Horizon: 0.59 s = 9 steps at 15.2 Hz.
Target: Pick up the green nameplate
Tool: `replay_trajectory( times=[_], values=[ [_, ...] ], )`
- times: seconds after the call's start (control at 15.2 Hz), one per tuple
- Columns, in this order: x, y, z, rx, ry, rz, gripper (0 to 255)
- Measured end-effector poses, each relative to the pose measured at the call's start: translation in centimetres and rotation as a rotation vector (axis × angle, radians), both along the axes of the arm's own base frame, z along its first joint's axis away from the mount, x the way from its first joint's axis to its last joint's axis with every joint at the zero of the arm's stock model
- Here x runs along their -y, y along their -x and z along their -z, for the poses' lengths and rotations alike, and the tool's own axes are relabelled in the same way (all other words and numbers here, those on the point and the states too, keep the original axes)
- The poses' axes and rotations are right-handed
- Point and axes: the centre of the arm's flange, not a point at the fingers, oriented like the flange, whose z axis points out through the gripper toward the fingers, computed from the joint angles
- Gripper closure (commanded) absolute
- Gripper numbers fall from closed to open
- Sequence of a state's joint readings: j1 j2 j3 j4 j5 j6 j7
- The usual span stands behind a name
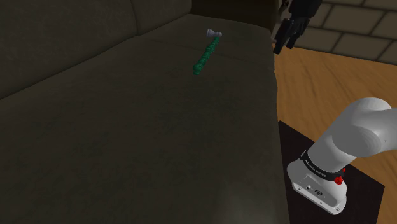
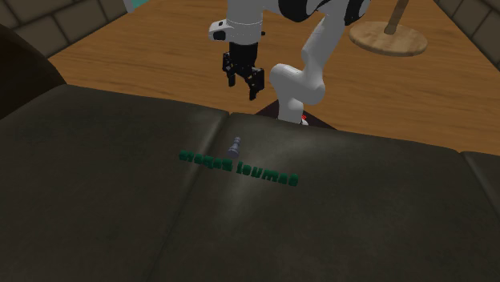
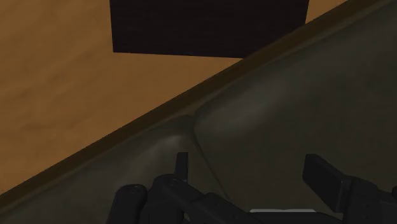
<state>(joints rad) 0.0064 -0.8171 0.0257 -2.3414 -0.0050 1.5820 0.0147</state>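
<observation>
1. The second exterior view shows the green nameplate (image 2: 240,168) as raised letters. The shoulder view shows a thin strip (image 1: 205,56) lying flat on the dark sofa (image 1: 127,127), with a small grey piece (image 1: 213,33) beside it.
2. The pincer (image 3: 251,175) is wide open and empty above the sofa's rounded front edge by the wooden floor (image 3: 63,76), well apart from the nameplate.

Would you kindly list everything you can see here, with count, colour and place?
sofa: one, dark grey, beside the stand
nameplate: one, green, lying on the sofa seat
small piece: one, grey, on the seat close to the nameplate
floor: one, brown wood, beyond the sofa
round base: one, light wood, on the floor
stand: one, black, at the sofa's edge
arm: one, white, on the stand
claw: one, black, open, raised near the sofa's edge
</observation>
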Motion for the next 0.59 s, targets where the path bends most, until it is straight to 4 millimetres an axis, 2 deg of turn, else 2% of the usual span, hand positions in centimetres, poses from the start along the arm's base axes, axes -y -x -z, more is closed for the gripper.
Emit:
replay_trajectory(
  times=[0.13,0.26,0.59],
  values=[
    [-0.5,-0.5,-0.2,-0.003,0.002,0.000,0],
    [-1.8,-2.2,-0.6,-0.011,0.008,-0.001,0],
    [-6.5,-7.2,-2.0,-0.039,0.025,-0.006,0]
  ],
)
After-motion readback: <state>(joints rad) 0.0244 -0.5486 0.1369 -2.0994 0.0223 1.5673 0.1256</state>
